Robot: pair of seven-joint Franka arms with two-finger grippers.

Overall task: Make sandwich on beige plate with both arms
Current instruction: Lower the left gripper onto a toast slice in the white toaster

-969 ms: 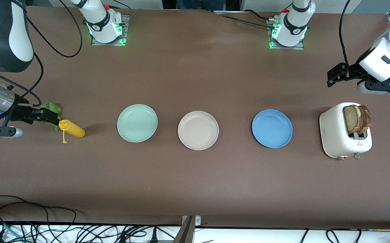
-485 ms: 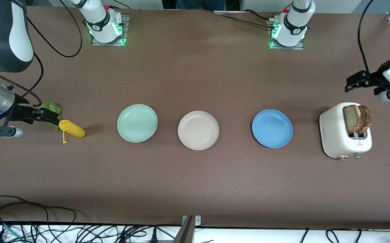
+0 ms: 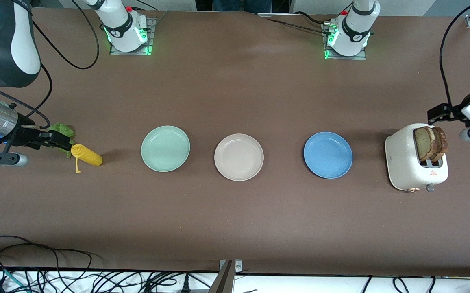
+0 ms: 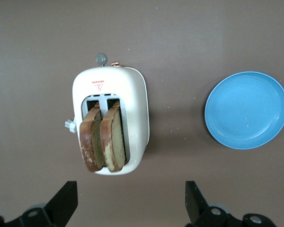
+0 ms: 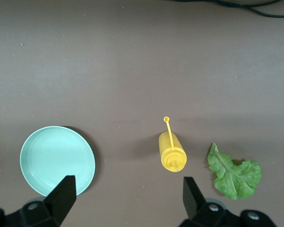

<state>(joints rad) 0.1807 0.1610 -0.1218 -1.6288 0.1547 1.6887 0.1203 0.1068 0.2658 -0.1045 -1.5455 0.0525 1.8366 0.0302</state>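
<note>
I'm hovering the left end effector (image 4: 128, 203), released, over the toaster (image 3: 416, 158); the right end effector (image 5: 125, 201), released, is waiting over the lettuce (image 5: 234, 175). A skewed descent risks tipping the bread slices (image 4: 103, 138).

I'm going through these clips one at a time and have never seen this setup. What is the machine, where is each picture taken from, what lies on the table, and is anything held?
Two white robot arms stand at a brown table. One picture looks down from a high camera facing them; the other two come from cameras on each arm's wrist.

Three plates lie in a row: the mint-green plate, the beige plate in the middle, and the blue plate. At the left arm's end stands a white toaster with two bread slices sticking up. At the right arm's end lie a yellow squeeze bottle and a lettuce leaf.

The left gripper hangs open over the toaster, the right gripper open over the bottle. Neither holds anything.
</note>
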